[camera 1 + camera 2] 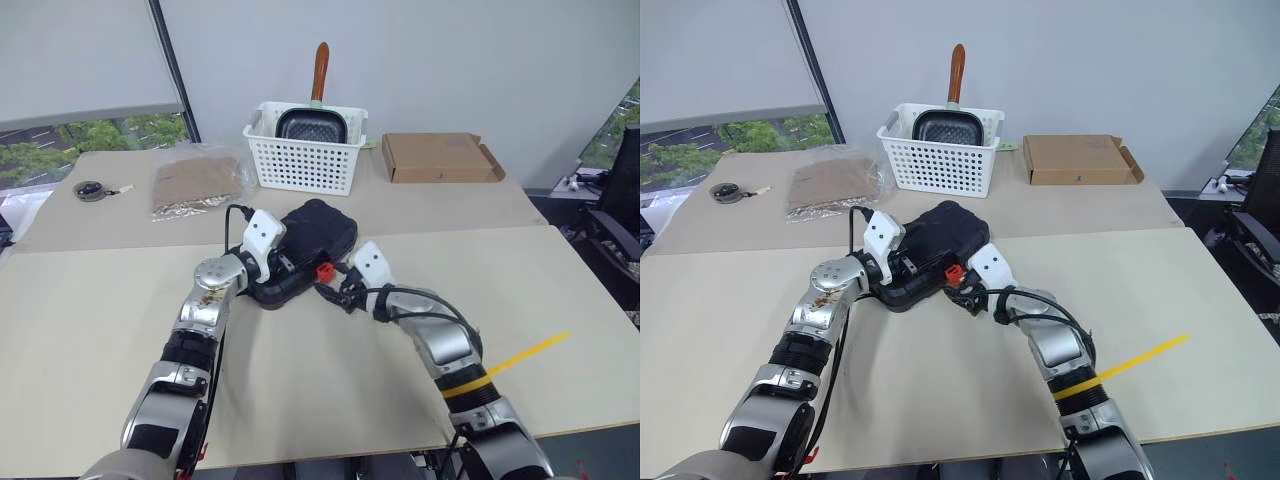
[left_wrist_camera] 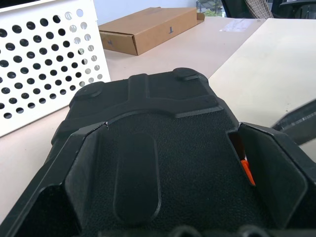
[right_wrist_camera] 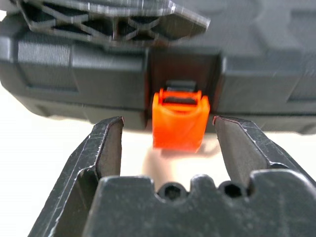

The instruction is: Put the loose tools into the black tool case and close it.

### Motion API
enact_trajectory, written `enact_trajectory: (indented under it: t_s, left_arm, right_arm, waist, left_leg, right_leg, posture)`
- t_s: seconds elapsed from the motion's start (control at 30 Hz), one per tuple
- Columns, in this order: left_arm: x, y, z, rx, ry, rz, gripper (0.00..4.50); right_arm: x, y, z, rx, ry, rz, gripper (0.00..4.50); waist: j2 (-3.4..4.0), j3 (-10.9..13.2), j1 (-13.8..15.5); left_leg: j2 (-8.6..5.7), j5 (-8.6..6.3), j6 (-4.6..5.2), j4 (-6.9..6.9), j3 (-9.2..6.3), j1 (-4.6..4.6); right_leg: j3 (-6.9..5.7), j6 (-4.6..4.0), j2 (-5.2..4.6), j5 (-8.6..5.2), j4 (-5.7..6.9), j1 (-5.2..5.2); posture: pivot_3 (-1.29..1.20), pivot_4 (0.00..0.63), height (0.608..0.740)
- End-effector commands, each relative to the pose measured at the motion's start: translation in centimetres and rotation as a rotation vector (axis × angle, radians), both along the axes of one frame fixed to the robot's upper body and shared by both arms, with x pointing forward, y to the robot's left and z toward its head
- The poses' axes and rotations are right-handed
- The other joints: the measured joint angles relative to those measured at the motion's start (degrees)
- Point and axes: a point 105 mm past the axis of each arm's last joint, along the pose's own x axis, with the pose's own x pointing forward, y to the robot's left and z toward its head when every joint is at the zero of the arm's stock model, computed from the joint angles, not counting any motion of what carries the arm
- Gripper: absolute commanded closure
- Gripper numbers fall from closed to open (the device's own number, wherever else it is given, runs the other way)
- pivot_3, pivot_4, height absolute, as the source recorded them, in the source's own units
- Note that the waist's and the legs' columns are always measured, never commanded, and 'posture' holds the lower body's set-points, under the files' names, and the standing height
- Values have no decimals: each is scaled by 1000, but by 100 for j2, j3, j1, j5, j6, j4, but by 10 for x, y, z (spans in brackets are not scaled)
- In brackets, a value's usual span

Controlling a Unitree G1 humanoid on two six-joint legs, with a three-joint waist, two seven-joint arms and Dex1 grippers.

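case: black tool case (image 1: 312,238) is seen lid-down on the beige surface (image 1: 330,390), just in front of the white basket (image 1: 305,150)
latch: orange latch (image 3: 179,119) is seen on the case's front edge, sticking out toward the right gripper, apparently not snapped flat
right gripper: right gripper (image 3: 168,136) is placed at the latch; jaws are spread, one finger each side of the latch, no contact seen
left gripper: left gripper (image 1: 278,262) is set over the case's near-left end; jaws are held wide, straddling the lid, fingers (image 2: 84,163) lying against the lid surface; whether it is squeezed cannot be told
basket: a dark square pan (image 1: 311,125) with a brown handle is held in it, behind the case
box: flat cardboard box (image 1: 440,157) is seen right of the basket
bag: clear bag with brown contents (image 1: 195,185) is seen left of the basket
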Motion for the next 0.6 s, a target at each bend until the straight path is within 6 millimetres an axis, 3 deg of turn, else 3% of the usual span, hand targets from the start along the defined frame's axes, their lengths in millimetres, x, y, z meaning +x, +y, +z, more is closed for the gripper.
enact_trajectory:
  t_s: [0.03, 0.23, 0.33, 0.47, 0.6]
  left_arm:
    - [-12, 11, -61, 65, 209, 36, 0]
    - [-12, 11, -61, 65, 211, 39, 0]
    - [-12, 13, -61, 68, 210, 40, 0]
    - [-10, 15, -60, 71, 208, 43, 0]
    - [-11, 15, -60, 73, 207, 40, 0]
  right_arm:
    - [3, 3, 9, 39, -20, -29, 1132]
    - [7, 5, 6, 70, -1, -52, 1132]
    - [7, 8, 4, 68, 0, -52, 1770]
    - [9, 9, 7, 81, -13, -64, 3182]
    - [8, 7, 8, 76, -23, -63, 3247]
  waist:
    - [1, 0, 0]
    - [2, -1, 0]
    - [3, -2, -1]
    - [4, -2, -2]
    - [4, -2, -1]
  left_leg:
    - [0, 0, 0, -1, 0, 0]
    - [1, -1, -2, -8, -1, 1]
    - [0, -1, -2, -12, -1, 2]
    - [0, -1, -3, -16, -1, 4]
    - [1, -1, -3, -21, -1, 5]
  right_leg:
    - [0, 0, 0, 0, -1, 0]
    - [-1, 0, 0, 0, -5, 0]
    - [0, 1, 0, 0, -6, -1]
    - [-1, 1, 0, 0, -6, 0]
    - [-2, 1, 0, 0, -7, -2]
  posture:
    - [0, 150, 700]
    - [0, 150, 700]
    - [0, 150, 700]
    - [0, 150, 700]
    - [0, 150, 700]
